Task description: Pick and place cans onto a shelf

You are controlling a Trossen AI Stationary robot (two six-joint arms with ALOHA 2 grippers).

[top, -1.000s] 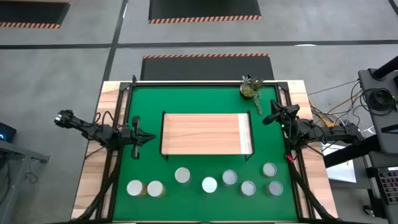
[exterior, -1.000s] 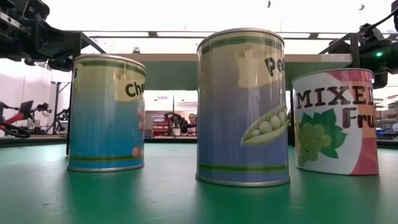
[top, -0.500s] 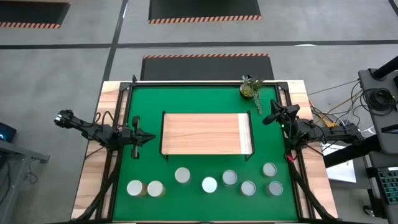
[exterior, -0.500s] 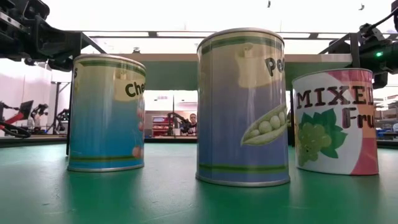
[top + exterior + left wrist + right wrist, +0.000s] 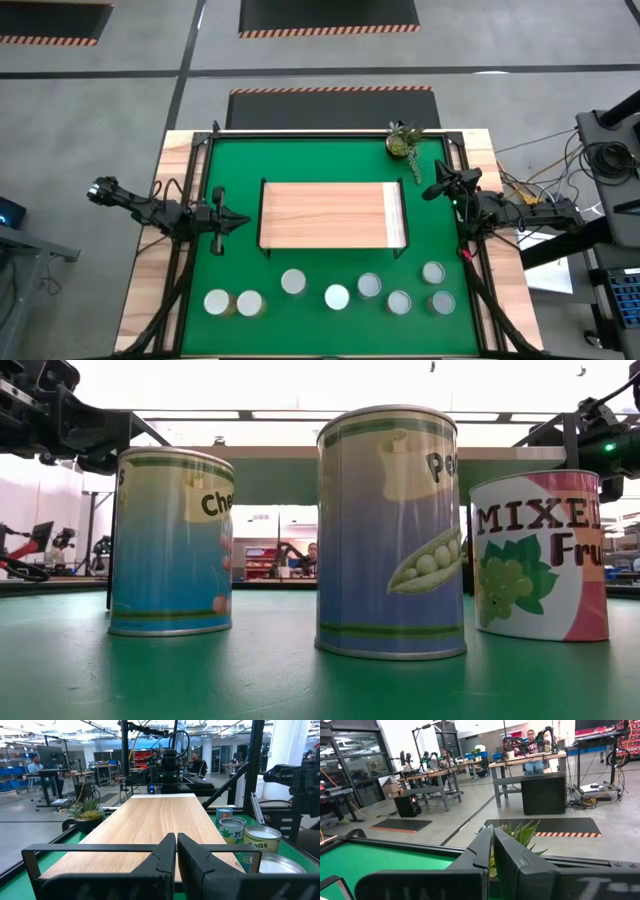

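Several cans with silver tops stand upright on their bases in a loose row on the green mat (image 5: 235, 160) near its front edge, from one can (image 5: 217, 301) at the left to another (image 5: 442, 302) at the right. The low view shows three of them close up (image 5: 390, 530). The wood-topped shelf (image 5: 332, 213) stands mid-mat on its black frame, nothing on it. My left gripper (image 5: 240, 221) is shut and level at the shelf's left end (image 5: 150, 820). My right gripper (image 5: 430, 192) is shut off the shelf's far right corner. Neither touches anything.
A small potted plant (image 5: 402, 141) stands at the mat's far right corner, just beyond my right gripper (image 5: 492, 837). The table's pale wooden border (image 5: 145, 290) frames the mat. People sit at benches in the room beyond.
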